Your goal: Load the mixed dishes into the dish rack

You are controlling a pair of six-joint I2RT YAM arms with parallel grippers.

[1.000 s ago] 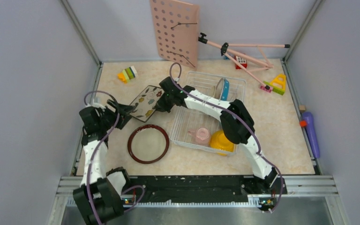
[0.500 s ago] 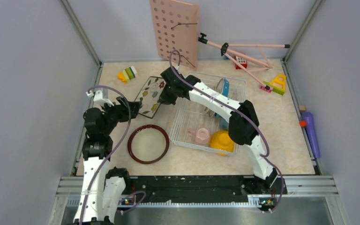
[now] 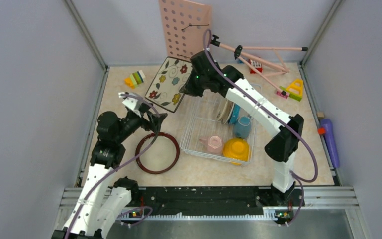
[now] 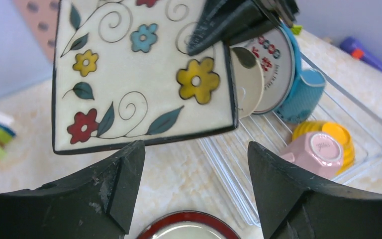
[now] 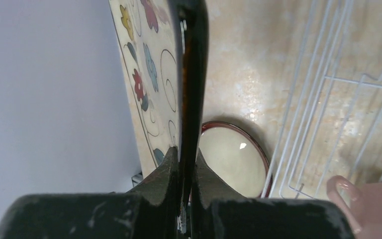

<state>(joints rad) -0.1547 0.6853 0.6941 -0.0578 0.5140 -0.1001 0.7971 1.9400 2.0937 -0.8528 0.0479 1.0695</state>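
Observation:
My right gripper (image 3: pixel 188 88) is shut on the edge of the square floral plate (image 3: pixel 168 82) and holds it up, tilted, left of the dish rack (image 3: pixel 197 135); the plate also shows in the left wrist view (image 4: pixel 129 74) and edge-on in the right wrist view (image 5: pixel 189 74). My left gripper (image 3: pixel 155 121) is open and empty above the brown-rimmed plate (image 3: pixel 157 152), which lies flat on the table. In the rack stand several plates (image 3: pixel 227 110), the blue-grey mug (image 3: pixel 242 126), the pink cup (image 3: pixel 213 144) and the yellow bowl (image 3: pixel 236 149).
A pink pegboard (image 3: pixel 185 30) leans on the back wall beside a pink stand (image 3: pixel 256 56). Toy blocks lie at the back left (image 3: pixel 135 78) and back right (image 3: pixel 294 89). A purple object (image 3: pixel 330 139) lies at the right edge.
My right gripper lifted the square floral plate off the table and tilted it up, moving back and right. My left arm rose and its gripper moved right, above the brown-rimmed plate.

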